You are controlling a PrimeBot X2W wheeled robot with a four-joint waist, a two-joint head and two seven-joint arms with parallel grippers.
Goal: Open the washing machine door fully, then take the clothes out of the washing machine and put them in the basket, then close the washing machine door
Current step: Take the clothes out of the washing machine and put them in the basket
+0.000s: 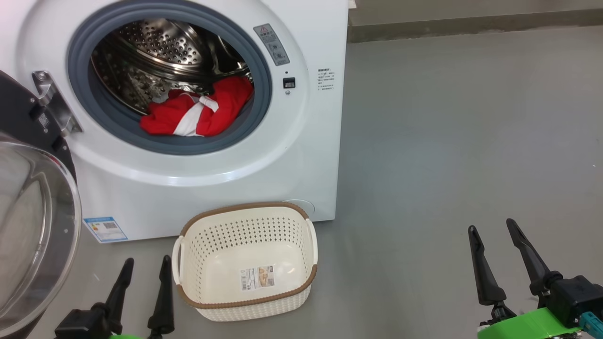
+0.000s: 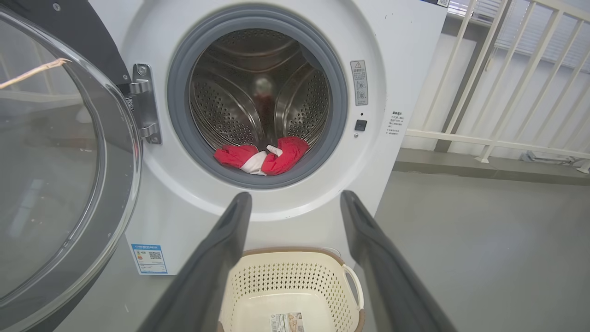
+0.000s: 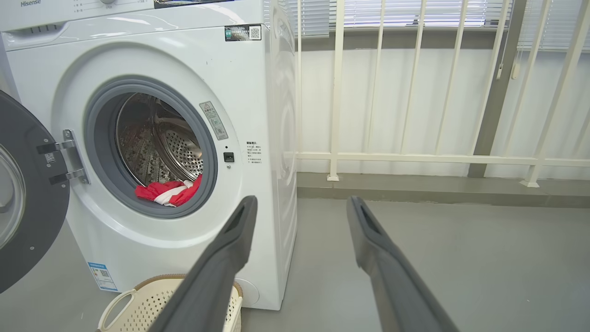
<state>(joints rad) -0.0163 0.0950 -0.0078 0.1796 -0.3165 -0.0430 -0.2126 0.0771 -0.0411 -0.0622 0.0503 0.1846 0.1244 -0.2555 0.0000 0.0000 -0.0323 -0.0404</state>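
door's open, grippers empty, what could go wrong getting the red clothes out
The clothes lie low against the grey rubber ring, so a grab might pinch the ring or leave a piece behind. The washing machine door hangs open close to the left gripper; reaching in could bump it.

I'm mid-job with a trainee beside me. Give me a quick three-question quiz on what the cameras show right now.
1. True or false: the washing machine door stands open.
2. The red clothes lie: A in the left gripper; B in the steel drum; C in the right gripper.
3. Fill the gap: the basket holds a sticker and ___ clothes.
Key: 1 true; 2 B; 3 no.
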